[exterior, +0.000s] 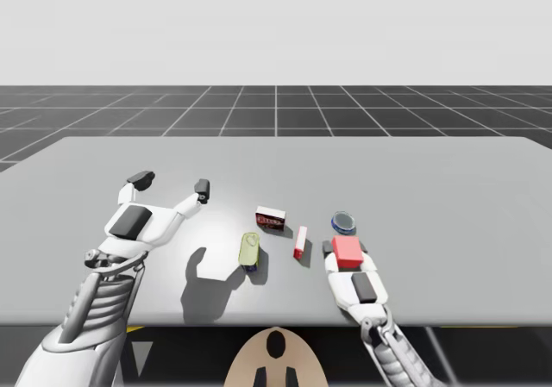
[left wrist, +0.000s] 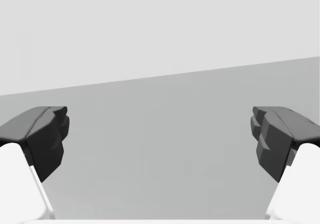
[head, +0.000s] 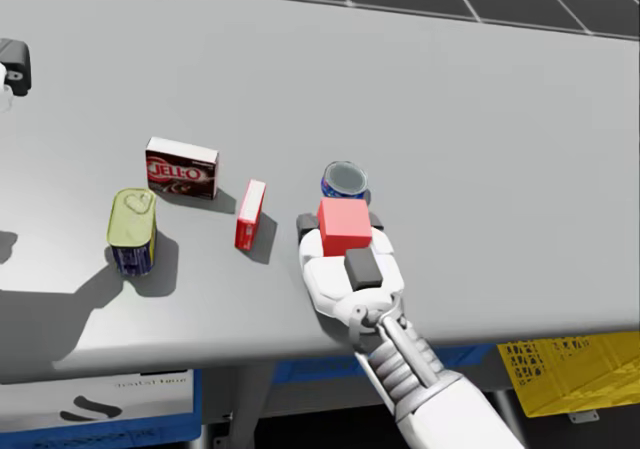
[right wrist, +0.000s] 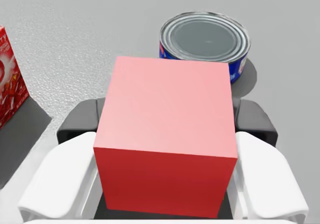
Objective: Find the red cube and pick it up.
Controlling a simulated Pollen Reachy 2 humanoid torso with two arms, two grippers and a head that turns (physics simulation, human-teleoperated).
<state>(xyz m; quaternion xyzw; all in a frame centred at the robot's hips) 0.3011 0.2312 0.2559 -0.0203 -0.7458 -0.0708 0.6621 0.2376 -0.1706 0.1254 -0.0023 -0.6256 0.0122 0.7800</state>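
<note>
Your right gripper (right wrist: 167, 119) grasps the red cube (head: 343, 225). Your left gripper (exterior: 172, 183) is spread wide above the bench (exterior: 431, 189).

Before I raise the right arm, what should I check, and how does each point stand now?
1. Red cube held between both fingers of the right gripper: ok.
2. Cube off the grey table: cannot tell.
3. Gap between cube and the blue round can ahead of it: cannot tell.
4. Small red box beside the gripper, apart from it: ok.
5. Left gripper open, far from the cube: ok.
</note>
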